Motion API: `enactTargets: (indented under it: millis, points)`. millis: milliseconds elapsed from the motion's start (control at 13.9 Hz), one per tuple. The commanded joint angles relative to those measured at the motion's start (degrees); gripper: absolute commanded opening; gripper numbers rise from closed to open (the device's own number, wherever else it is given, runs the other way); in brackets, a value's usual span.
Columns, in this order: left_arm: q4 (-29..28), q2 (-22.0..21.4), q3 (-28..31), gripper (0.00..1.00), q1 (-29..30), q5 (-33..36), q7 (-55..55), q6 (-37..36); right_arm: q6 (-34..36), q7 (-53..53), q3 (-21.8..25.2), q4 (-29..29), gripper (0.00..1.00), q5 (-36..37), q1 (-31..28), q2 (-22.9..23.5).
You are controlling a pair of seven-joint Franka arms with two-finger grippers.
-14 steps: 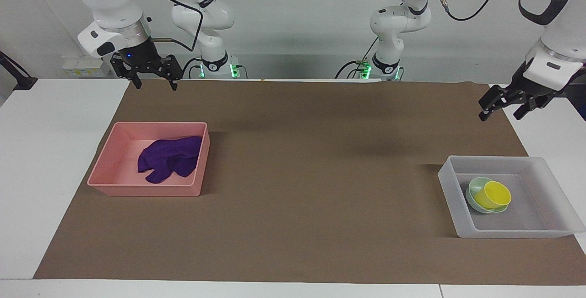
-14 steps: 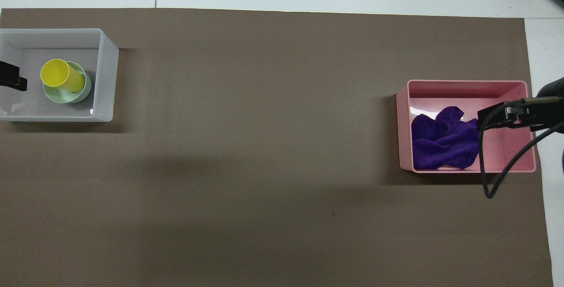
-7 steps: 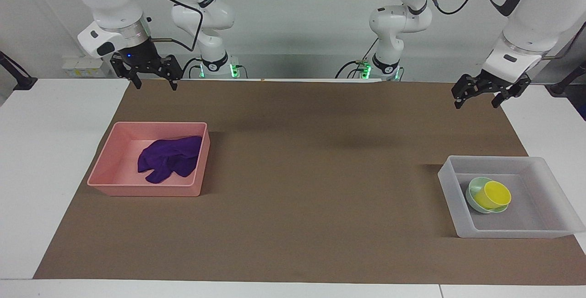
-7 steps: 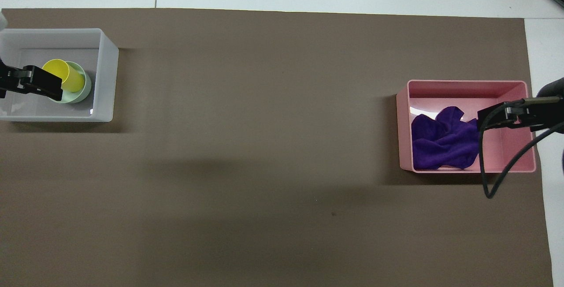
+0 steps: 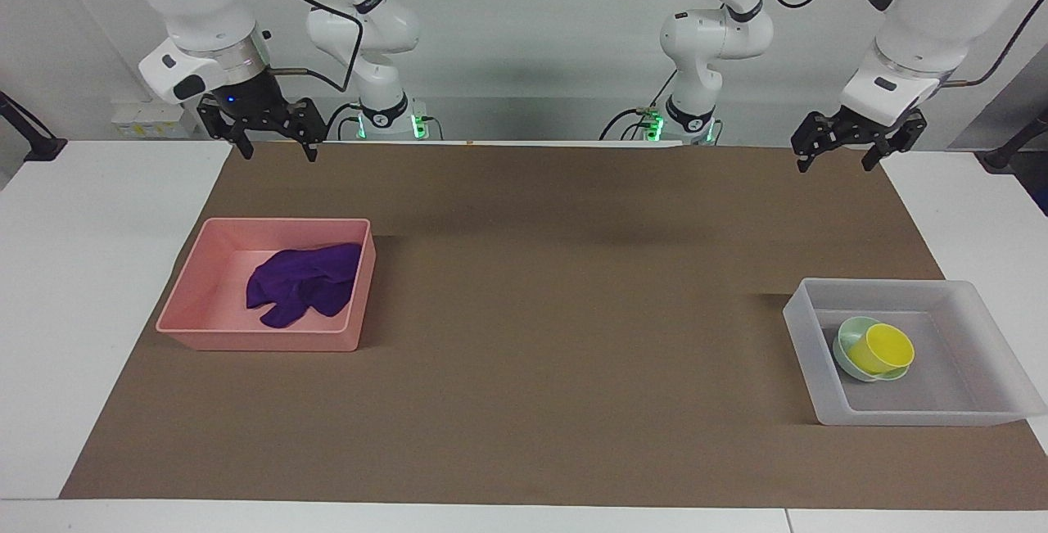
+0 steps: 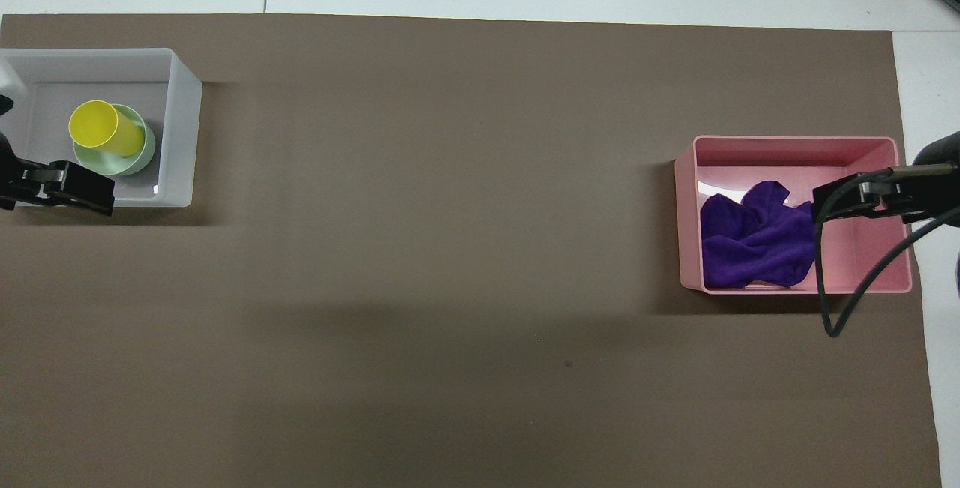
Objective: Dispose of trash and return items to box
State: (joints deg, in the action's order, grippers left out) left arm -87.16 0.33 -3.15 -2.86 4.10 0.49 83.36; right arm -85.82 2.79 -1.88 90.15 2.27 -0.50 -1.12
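The purple rag [image 5: 301, 283] lies crumpled in the pink tray [image 5: 196, 304] at the right arm's end of the table; it also shows in the overhead view [image 6: 754, 241]. The yellow cup [image 5: 883, 349] lies tipped in the mint-green bowl [image 5: 848, 333] inside the translucent box [image 5: 806, 336] at the left arm's end. In the overhead view the cup [image 6: 105, 128] rests on the bowl [image 6: 142, 158] in the box [image 6: 184, 136]. My right gripper [image 5: 278, 150] is open and empty, raised over the mat's edge by the robots. My left gripper [image 5: 833, 163] is open and empty, raised over the same edge.
A brown mat [image 5: 573, 312] covers the table's middle, with white table [image 5: 74, 271] at both ends. A cable [image 6: 832, 300] hangs from the right arm over the pink tray's corner.
My left gripper has moved level from over the table's end beside the box toward the robots and the middle. The right arm has not moved.
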Motion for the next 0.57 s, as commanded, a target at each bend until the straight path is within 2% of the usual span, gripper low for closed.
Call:
enactTargets:
  millis: [0, 144, 503]
  points:
    - [-1.2, -1.7, 1.6, 1.00, 0.5, -4.3, -0.2, -1.4, 0.3, -1.4, -0.1, 0.6, 1.00, -1.5, -0.8, -0.5]
    - [-0.1, -1.2, 1.3, 1.00, 1.2, -6.4, -0.6, -2.2, 0.3, -1.4, -0.1, 0.6, 1.00, -1.5, -0.8, -0.5]
    - [0.0, -1.4, 1.4, 1.00, 1.3, -6.3, -0.6, -2.2, 0.3, -1.4, -0.1, 0.6, 1.00, -1.5, -0.8, -0.5]
